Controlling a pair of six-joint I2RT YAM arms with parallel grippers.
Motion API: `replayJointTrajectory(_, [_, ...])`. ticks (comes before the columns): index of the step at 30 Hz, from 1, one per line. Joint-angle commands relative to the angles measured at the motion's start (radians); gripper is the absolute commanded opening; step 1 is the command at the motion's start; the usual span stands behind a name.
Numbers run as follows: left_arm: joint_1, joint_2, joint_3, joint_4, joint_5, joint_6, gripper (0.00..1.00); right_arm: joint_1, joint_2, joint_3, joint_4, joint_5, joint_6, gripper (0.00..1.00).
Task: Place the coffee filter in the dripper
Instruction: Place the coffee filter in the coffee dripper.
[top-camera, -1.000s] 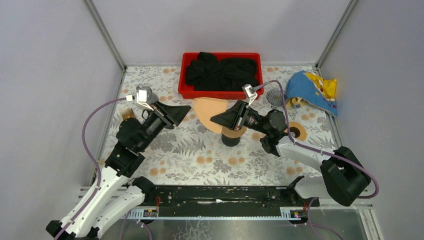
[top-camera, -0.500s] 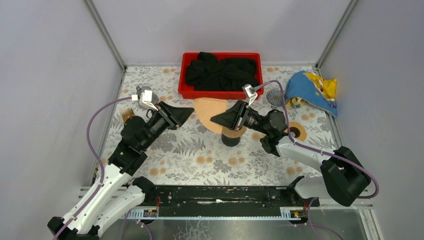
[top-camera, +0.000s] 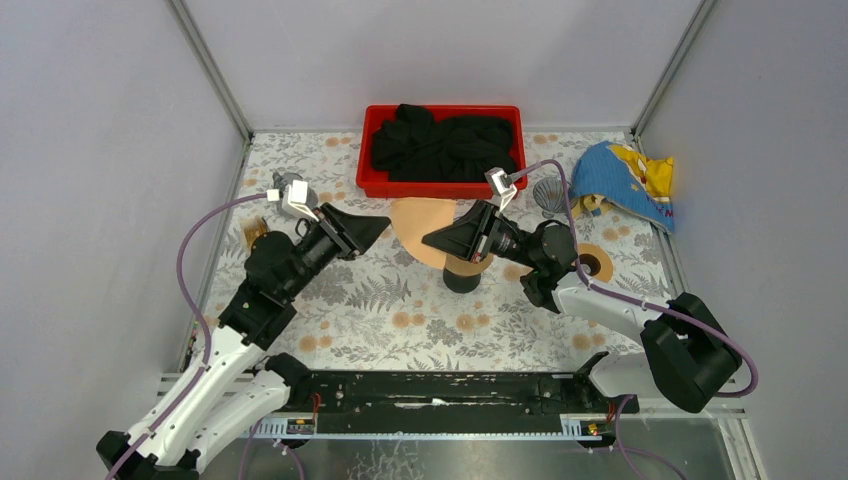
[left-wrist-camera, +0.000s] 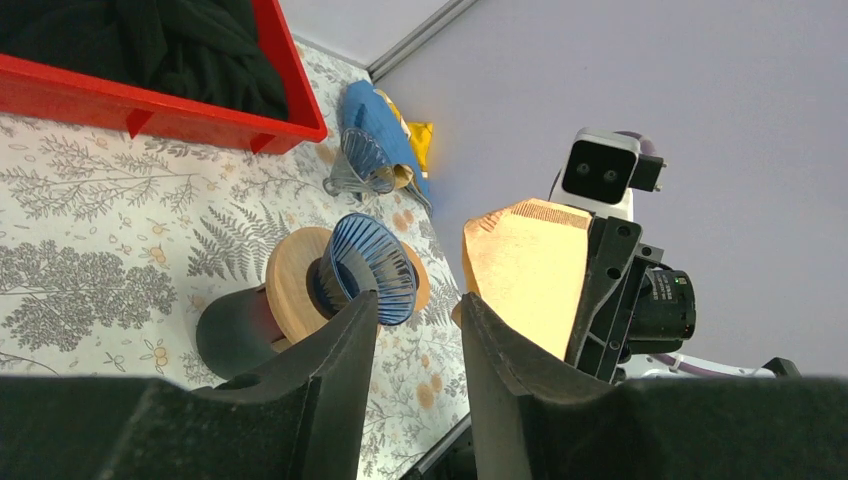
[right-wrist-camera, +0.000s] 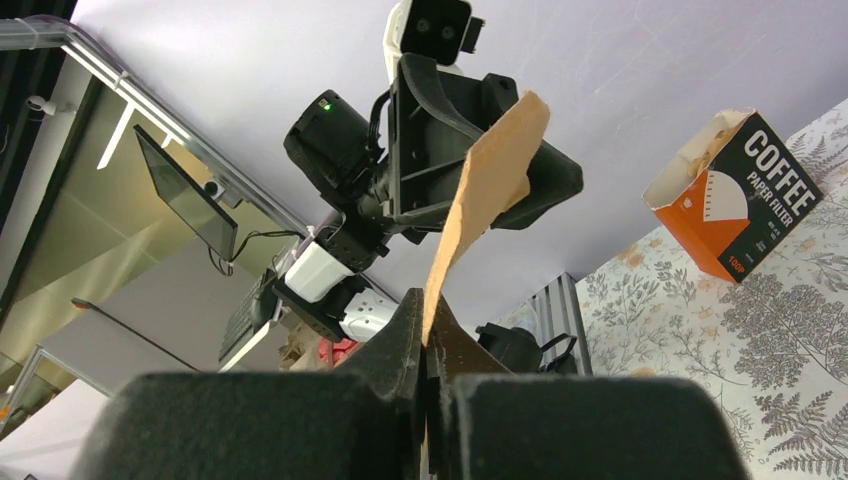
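While the right gripper (top-camera: 430, 240), jaws fully closed, pinches the flat coffee filter (top-camera: 413, 222) by one edge, the sheet hangs aloft just left and far of the dripper (left-wrist-camera: 362, 268). Facing it, the left gripper (top-camera: 381, 222) is half open and empty. Step in hand: transfer. The next move likely calls for spreading the coffee filter and lowering it point-down into the dripper.

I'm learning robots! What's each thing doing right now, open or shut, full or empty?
coffee filter, folded flat, held up
right gripper, shut on coffee filter
left gripper, open, empty
dripper, empty, on its stand
red bin, full of black cloth
filter box, top open
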Motion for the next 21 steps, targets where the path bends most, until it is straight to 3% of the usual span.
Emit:
replayJointTrajectory(1, [0.005, 0.011, -0.025, 0.083, 0.059, -0.027, 0.44, 0.005, -0.002, 0.01, 0.086, -0.021, 0.014, 0.0])
replayJointTrajectory(21, [0.005, 0.0, -0.073, 0.226, 0.162, -0.126, 0.51, 0.005, 0.008, 0.012, 0.054, -0.024, -0.006, 0.0])
